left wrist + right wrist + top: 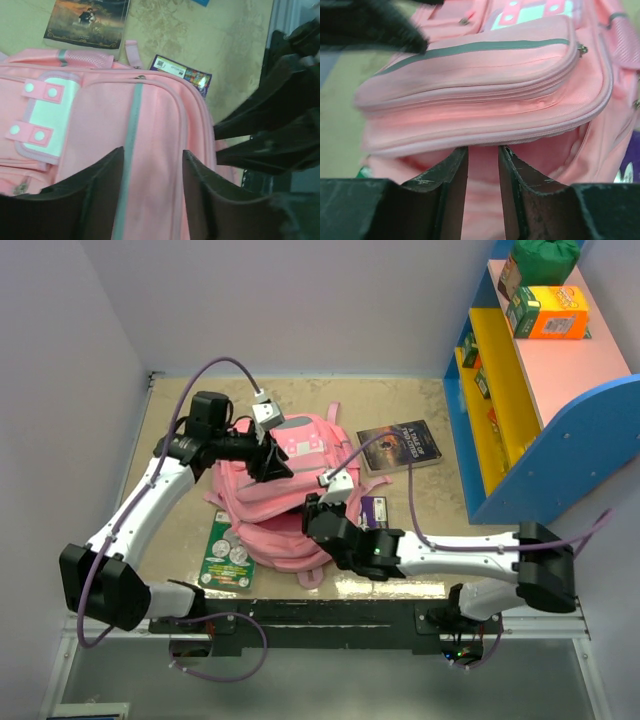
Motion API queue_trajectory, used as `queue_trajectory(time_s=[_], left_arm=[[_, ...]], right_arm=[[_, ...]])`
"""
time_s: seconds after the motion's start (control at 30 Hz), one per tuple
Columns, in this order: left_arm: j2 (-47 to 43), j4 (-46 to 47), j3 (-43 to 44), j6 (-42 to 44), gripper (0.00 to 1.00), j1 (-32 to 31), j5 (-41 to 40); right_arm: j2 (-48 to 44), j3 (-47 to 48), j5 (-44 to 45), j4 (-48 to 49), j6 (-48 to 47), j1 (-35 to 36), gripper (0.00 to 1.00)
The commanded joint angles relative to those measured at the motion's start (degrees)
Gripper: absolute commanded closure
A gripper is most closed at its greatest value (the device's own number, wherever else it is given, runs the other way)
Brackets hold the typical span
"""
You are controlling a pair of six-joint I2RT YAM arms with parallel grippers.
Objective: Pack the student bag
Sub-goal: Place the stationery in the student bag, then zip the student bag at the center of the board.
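While the student bag (pixel 285 505) lies flat at the middle of the table (pixel 440 515) with its front pockets up, both arms are positioned at it and neither carries an item.

From the right wrist, the bag's front section overhangs a shadowed gap. This appears to be the mouth of the main compartment, but how far the zip is run back cannot be told.

1. The right gripper (pixel 482 150) faces that gap at the bag's near edge. Its jaws are narrowly parted and clamp nothing.
2. The left gripper (pixel 152 155) is over the front pocket with the grey stripe, jaws apart and empty. Contact with the fabric cannot be confirmed.

Loose items lie around the bag:
- a book (pixel 400 445) just beyond its right shoulder;
- a purple packet (pixel 375 510) at its right edge;
- a green card (pixel 228 552) at its near left corner.

A shelf unit (pixel 520 390) stands well apart on the right.

Step in hand, as judged: preparing the opening; loading has not begun. The next move calls for 1 gripper to close on the upper lip and lift it. The other gripper must then collect an item and clear the raised flap.
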Motion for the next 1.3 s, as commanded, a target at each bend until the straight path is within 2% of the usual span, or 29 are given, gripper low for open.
queue_trajectory(time_s=[0.0, 0.07, 0.17, 0.23, 0.27, 0.3, 0.47, 0.57, 0.87, 0.97, 1.13, 1.27], left_arm=[[4.99, -7.66, 8.82, 9.78, 0.37, 0.86, -1.96], [6.32, -11.88, 11.04, 12.7, 0.37, 2.96, -2.31], [6.93, -18.27, 14.29, 21.56, 0.36, 7.71, -2.14], [8.85, -23.91, 16.31, 33.5, 0.35, 11.39, -3.01], [9.56, -29.94, 16.76, 42.25, 0.36, 12.46, -3.8], [10.27, -32.78, 16.93, 46.77, 0.37, 14.47, -4.41], [10.98, -41.85, 12.29, 69.08, 0.38, 19.58, -6.17], [9.31, -42.22, 7.81, 75.79, 0.39, 19.76, -9.07], [5.62, -39.85, -2.83, 85.39, 0.38, 18.97, -11.45], [3.34, -35.55, -8.35, 84.44, 0.37, 17.65, -12.41], [-2.64, -24.76, -16.01, 80.66, 0.36, 9.14, -16.36], [-4.58, -19.72, -20.85, 79.34, 0.38, 6.84, -17.78]], right_arm=[[-9.51, -5.87, -5.08, -3.52, 9.64, 1.85, 0.64], [-11.28, -7.38, -8.07, -4.74, 11.58, 1.94, 0.63], [-14.1, -8.09, -8.78, -8.53, 13.08, 3.16, 0.62], [-14.72, -8.09, -9.22, -8.79, 13.69, 3.96, 0.62], [-14.46, -7.91, -10.27, -8.79, 13.87, 4.22, 0.62], [-13.93, -7.74, -10.71, -8.36, 14.04, 4.22, 0.62], [-5.51, -4.93, -13.79, -10.37, 16.15, 4.31, 0.61], [-2.16, -4.13, -15.55, -13.01, 18.96, 4.31, 0.62], [-1.89, -7.56, -16.17, -16.35, 23.8, 4.13, 0.59], [-1.01, -7.03, -16.86, -17.58, 23.89, 0.9, 0.6], [-3.54, -8.61, -20.13, -16.88, 21.17, -7.63, 0.66], [-4.78, -5.99, -17.58, -19.51, 18.18, -7.82, 0.66]])
